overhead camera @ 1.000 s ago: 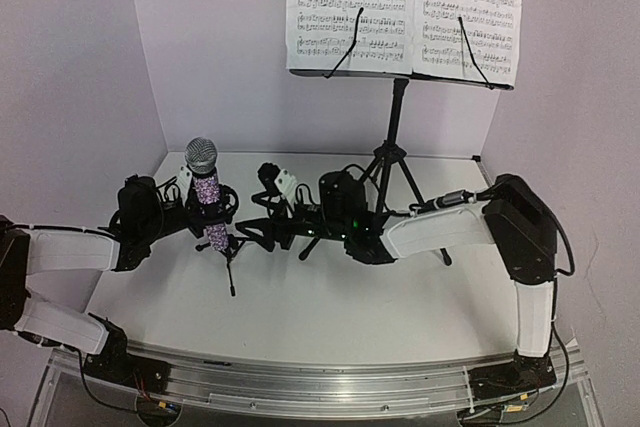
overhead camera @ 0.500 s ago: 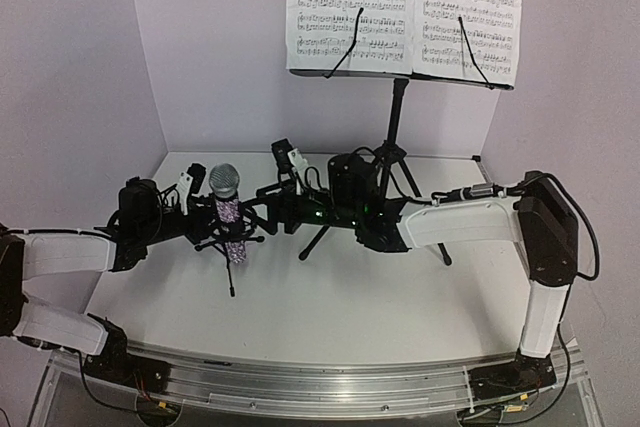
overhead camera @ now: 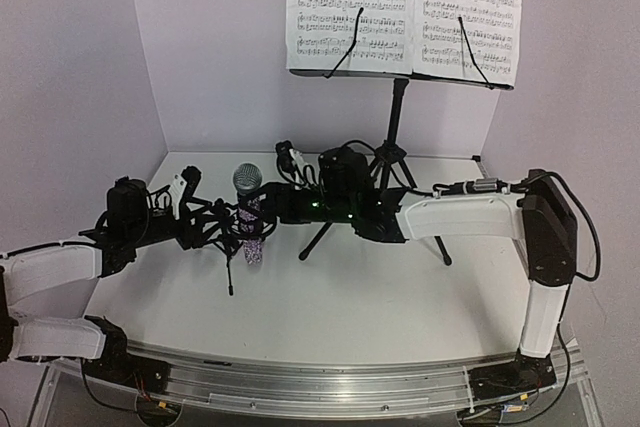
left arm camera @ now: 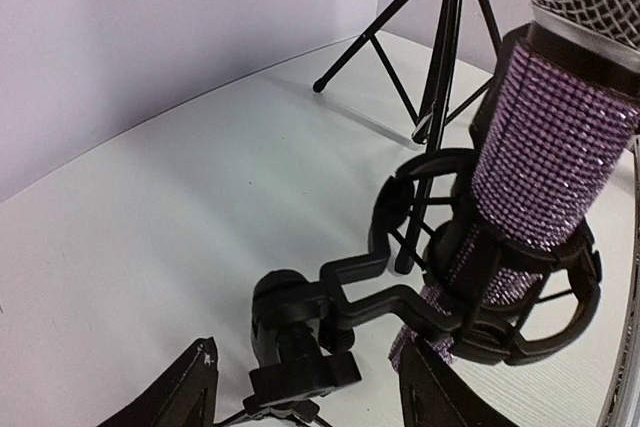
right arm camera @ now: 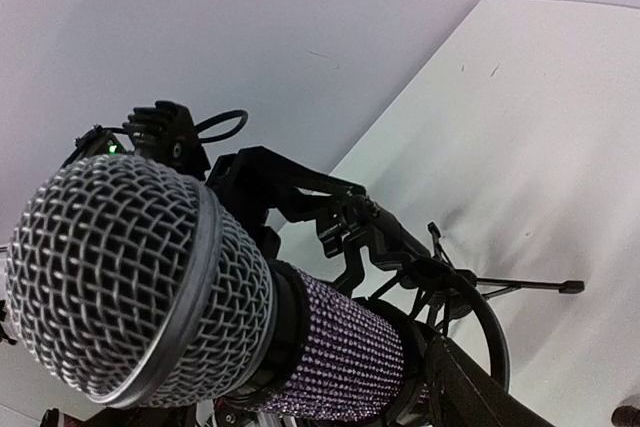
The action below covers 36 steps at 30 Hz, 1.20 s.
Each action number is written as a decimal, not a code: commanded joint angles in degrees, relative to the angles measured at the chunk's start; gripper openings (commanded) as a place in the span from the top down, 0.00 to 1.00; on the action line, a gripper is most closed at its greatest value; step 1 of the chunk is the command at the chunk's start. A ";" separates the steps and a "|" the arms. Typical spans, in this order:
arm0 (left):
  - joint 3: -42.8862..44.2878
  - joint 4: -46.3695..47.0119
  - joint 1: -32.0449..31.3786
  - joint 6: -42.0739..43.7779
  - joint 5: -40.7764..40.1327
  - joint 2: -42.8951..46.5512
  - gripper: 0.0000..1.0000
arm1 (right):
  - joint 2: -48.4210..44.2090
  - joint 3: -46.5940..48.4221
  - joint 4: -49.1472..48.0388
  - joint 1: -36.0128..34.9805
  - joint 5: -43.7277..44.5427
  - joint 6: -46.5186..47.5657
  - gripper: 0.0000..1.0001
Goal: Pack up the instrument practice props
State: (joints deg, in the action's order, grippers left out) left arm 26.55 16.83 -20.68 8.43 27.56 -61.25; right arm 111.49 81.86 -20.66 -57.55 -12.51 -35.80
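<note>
One purple glitter microphone with grey mesh head (overhead camera: 250,213), one small black tripod mic stand with a ring clip (left arm camera: 335,297), one tall black tripod music stand (overhead camera: 397,119). Two white sheet-music pages, left page (overhead camera: 349,2) and right page (overhead camera: 470,2), plus two thin black wire page holders (overhead camera: 350,42), one across each page. Two white-and-black robot arms, left arm (overhead camera: 55,265) and right arm (overhead camera: 462,217); one white tabletop (overhead camera: 330,317).

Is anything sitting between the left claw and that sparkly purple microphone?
Yes. The jointed clip arm of the small black mic stand lies between the open left gripper and the purple glitter microphone, which sits in that stand's ring holder. Nothing else visible comes between them.
</note>
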 commanded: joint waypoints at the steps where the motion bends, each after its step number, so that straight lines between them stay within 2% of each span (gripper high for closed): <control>1: 0.81 -5.31 -0.16 7.66 4.86 2.79 0.34 | 1.35 6.37 4.77 -0.19 1.49 6.45 0.24; 5: 2.69 -7.87 0.02 9.09 6.58 2.80 0.34 | 2.73 11.34 10.71 -0.19 2.06 15.03 0.24; 13: 6.71 -8.86 1.28 12.53 6.46 2.05 0.38 | 4.38 14.28 11.67 -0.26 4.69 26.51 0.36; 21: 9.28 -10.56 4.20 14.44 10.92 -0.54 0.39 | 7.17 19.95 12.55 -0.79 3.28 29.04 0.75; 27: 14.90 -15.00 4.87 19.67 15.13 -3.98 0.39 | 8.63 24.85 13.41 -1.16 0.95 33.89 0.91; 29: 16.73 -18.33 5.49 21.29 16.73 -5.63 0.42 | 8.75 25.99 13.45 -1.20 -0.19 35.29 0.94; 32: 18.78 -24.51 6.43 25.04 19.80 -7.22 0.52 | 8.98 28.15 13.54 -1.21 -1.57 38.59 0.99; 36: 19.63 -27.41 6.60 27.76 21.52 -7.60 0.61 | 10.29 31.81 14.20 -1.17 -2.98 41.17 1.00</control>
State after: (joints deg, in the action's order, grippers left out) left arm 43.22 -4.07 -14.49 31.27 44.76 -68.13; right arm 121.52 107.42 -2.36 -58.22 -11.98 0.78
